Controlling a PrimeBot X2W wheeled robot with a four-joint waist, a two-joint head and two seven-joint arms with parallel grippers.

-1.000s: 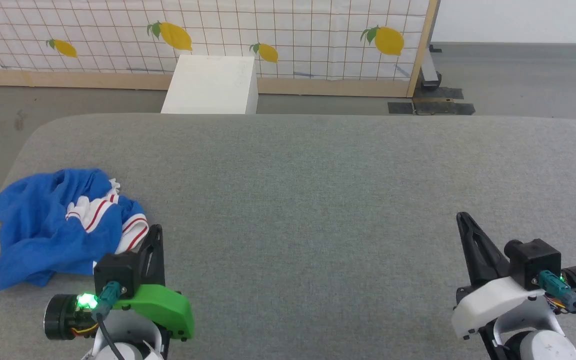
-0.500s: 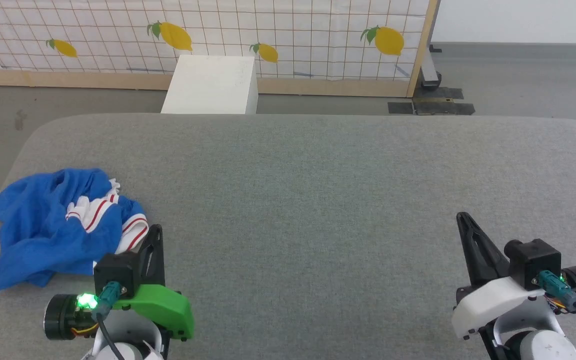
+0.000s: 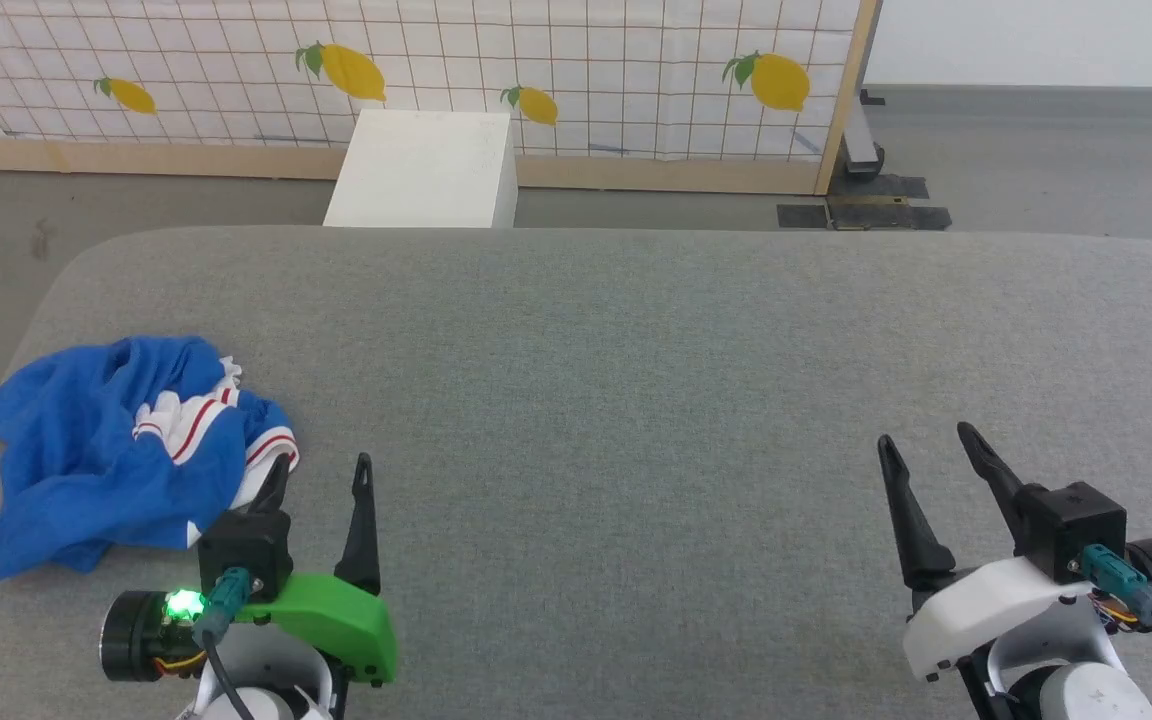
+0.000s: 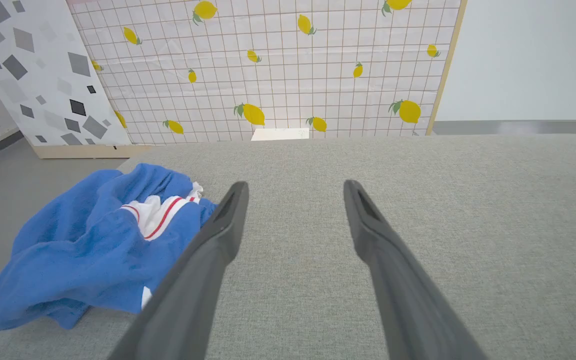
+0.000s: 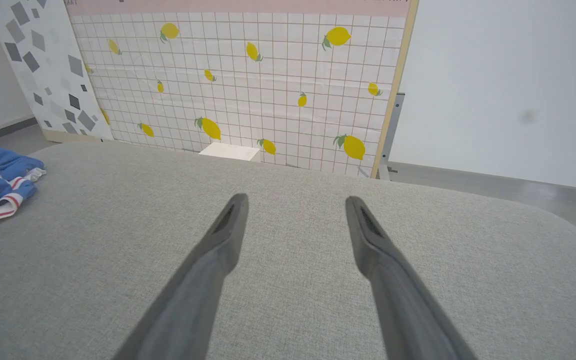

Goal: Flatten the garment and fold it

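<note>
Grey fabric covers the table [image 3: 596,380], with a lemon-print panel [image 3: 576,70] and a white box [image 3: 423,170] beyond its far edge. The blue T-shirt [image 3: 106,450] lies crumpled, its red-striped white trim showing, just left of the left tool [image 3: 324,462]; contact cannot be told. That tool's fingers stand apart, empty. Well to the right, the right tool [image 3: 924,436] is likewise spread over bare table, holding nothing.

Green left wrist cover [image 3: 326,620], white right cover [image 3: 976,605], dark tapered fingers [image 3: 363,520].
</note>
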